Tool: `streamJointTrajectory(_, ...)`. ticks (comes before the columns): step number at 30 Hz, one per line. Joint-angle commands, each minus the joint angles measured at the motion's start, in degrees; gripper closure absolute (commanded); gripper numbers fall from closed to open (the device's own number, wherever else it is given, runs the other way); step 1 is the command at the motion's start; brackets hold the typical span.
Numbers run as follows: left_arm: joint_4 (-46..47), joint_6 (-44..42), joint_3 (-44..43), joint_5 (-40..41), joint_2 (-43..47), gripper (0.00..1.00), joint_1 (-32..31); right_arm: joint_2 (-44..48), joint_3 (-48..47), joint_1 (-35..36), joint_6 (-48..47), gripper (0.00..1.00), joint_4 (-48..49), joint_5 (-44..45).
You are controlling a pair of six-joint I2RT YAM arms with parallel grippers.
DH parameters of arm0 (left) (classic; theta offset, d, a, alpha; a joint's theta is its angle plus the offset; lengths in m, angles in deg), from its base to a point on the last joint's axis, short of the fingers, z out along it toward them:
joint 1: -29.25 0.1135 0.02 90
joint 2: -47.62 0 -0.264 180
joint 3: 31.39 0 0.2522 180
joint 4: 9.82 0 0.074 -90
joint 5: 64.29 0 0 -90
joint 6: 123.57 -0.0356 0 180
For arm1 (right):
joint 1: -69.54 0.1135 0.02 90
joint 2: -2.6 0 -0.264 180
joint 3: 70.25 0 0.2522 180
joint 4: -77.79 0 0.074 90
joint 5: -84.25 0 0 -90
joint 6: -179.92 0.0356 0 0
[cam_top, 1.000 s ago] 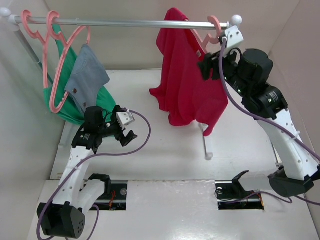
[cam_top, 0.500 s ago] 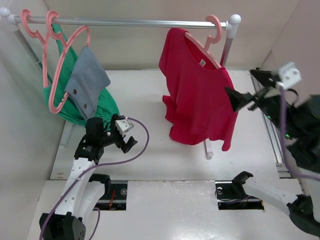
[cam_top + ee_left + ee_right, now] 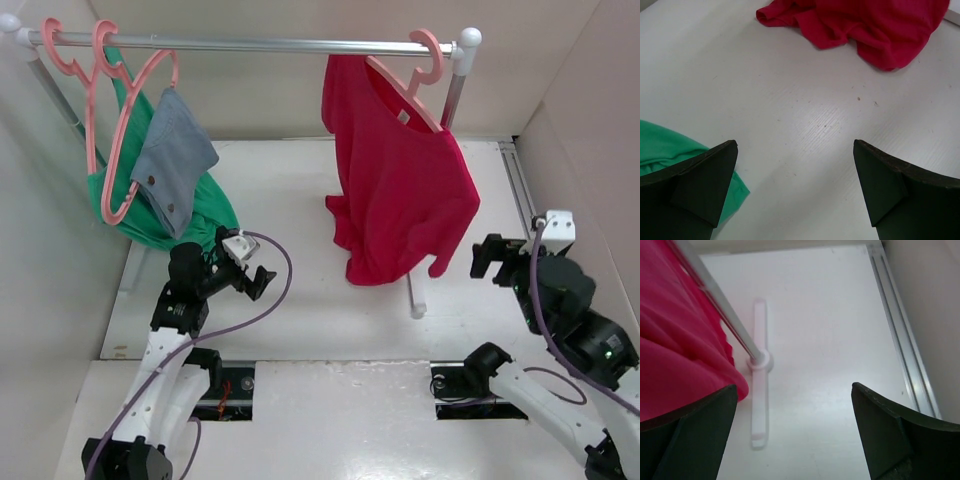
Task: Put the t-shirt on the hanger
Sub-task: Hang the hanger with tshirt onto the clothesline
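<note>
The white tabletop (image 3: 300, 310) fills most of what I can see, with a metal rail (image 3: 250, 45) running across the back of it. The red t-shirt (image 3: 400, 190) hangs at the right end of that rail, close beside the right-hand post (image 3: 720, 315). It is draped over the pink hanger (image 3: 405, 90), whose hook sits over the bar. The hem hangs low, and from the left wrist view the fabric (image 3: 865, 30) looks bunched just over the surface.

At the left end of the rail hangs a green garment (image 3: 205, 215). A grey-blue denim cloth (image 3: 170, 165) hangs in front of it, both on other pink hangers (image 3: 110, 130).

The left tool (image 3: 255, 272) is low over the tabletop, between the green garment and the t-shirt and touching neither. Its fingers are spread with nothing between them (image 3: 795, 150). The right tool (image 3: 487, 258) is just right of the t-shirt's lower corner, apart from it. Its fingers are likewise spread and hold nothing (image 3: 795, 390), facing the post's foot (image 3: 759, 405).
</note>
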Motion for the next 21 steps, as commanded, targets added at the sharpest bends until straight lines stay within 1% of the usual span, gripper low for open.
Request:
streamJointTrajectory(1, 6.3, 6.9, 2.1, 1.4, 2.1, 0.00, -0.4, 5.2, 6.5, 0.3, 10.1, 0.00, -3.1, 8.4)
streamJointTrajectory(5, 7.3, 8.3, 2.7, 2.8, 2.7, 0.00, -0.4, 3.8, 13.8, 0.3, 12.8, 0.00, -2.4, 4.6)
streamJointTrajectory(7, 7.9, 9.0, 2.7, 4.6, 2.7, 0.00, -0.4, 1.4, 13.8, 0.3, 12.8, 0.00, -1.5, 3.2)
streamJointTrajectory(8, 8.4, 9.6, 2.7, 4.6, 2.7, 0.00, -0.4, -1.3, 13.8, 0.3, 15.4, 0.00, -1.0, 3.2)
streamJointTrajectory(11, 8.4, 9.6, 2.7, 5.3, 2.1, 0.00, -0.4, -6.6, 13.8, 0.3, 17.5, 0.00, 1.0, 3.2)
streamJointTrajectory(13, 8.4, 10.1, 2.7, 5.3, 2.1, 0.00, -0.4, -9.2, 13.3, 0.3, 21.9, 0.00, 0.4, 4.5)
streamJointTrajectory(15, 8.4, 10.1, 2.7, 5.3, 2.7, 0.00, -0.4, -12.2, 13.3, 0.3, 22.9, 0.00, -0.2, 5.4)
streamJointTrajectory(18, 8.4, 10.1, 2.7, 5.3, 2.7, 0.00, -0.4, -14.1, 12.7, 0.3, 22.9, 0.00, -0.2, 5.4)
streamJointTrajectory(21, 8.4, 10.1, 2.7, 5.3, 2.7, 0.00, -0.4, -14.1, 12.7, 0.3, 22.9, 0.00, -0.2, 5.4)
